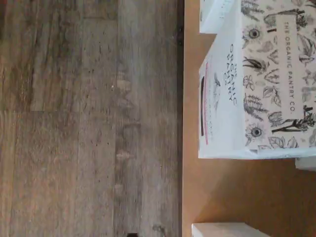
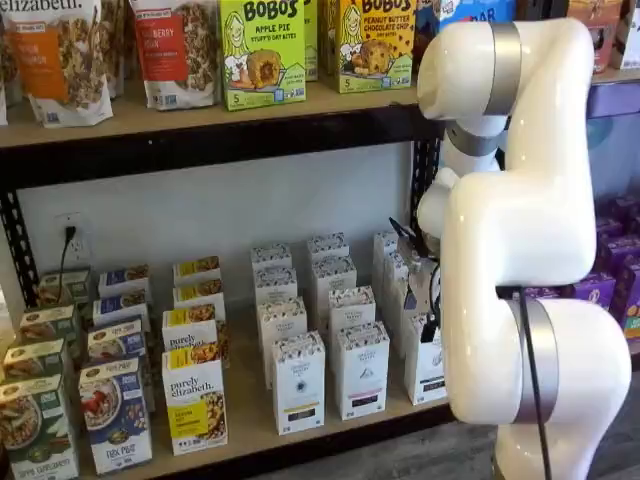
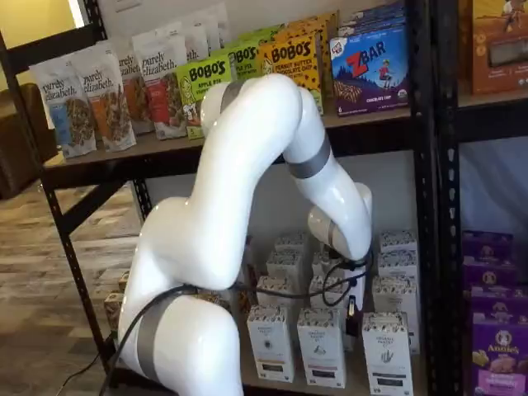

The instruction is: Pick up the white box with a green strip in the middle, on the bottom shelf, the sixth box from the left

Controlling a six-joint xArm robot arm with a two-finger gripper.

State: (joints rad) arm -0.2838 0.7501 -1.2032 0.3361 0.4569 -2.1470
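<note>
Bottom shelf (image 2: 240, 425), right end, front row: white box (image 2: 425, 360), Organic Pantry carton, upright at the board's near edge, arm right over it | gripper mostly hidden behind the arm in one shelf view, visible in the other; jaws read as fully spread, nothing held | I judge it light, stiff card, crushable, slick print | I'd pinch the narrow side faces high up.

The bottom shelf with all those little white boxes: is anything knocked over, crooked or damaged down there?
Nothing stands out. On the bottom shelf the white boxes stand upright in tidy rows in both shelf views, and the yellow-labelled boxes beside them are upright too. The robot arm hides part of the right-hand row, so that stretch cannot be judged.
</note>
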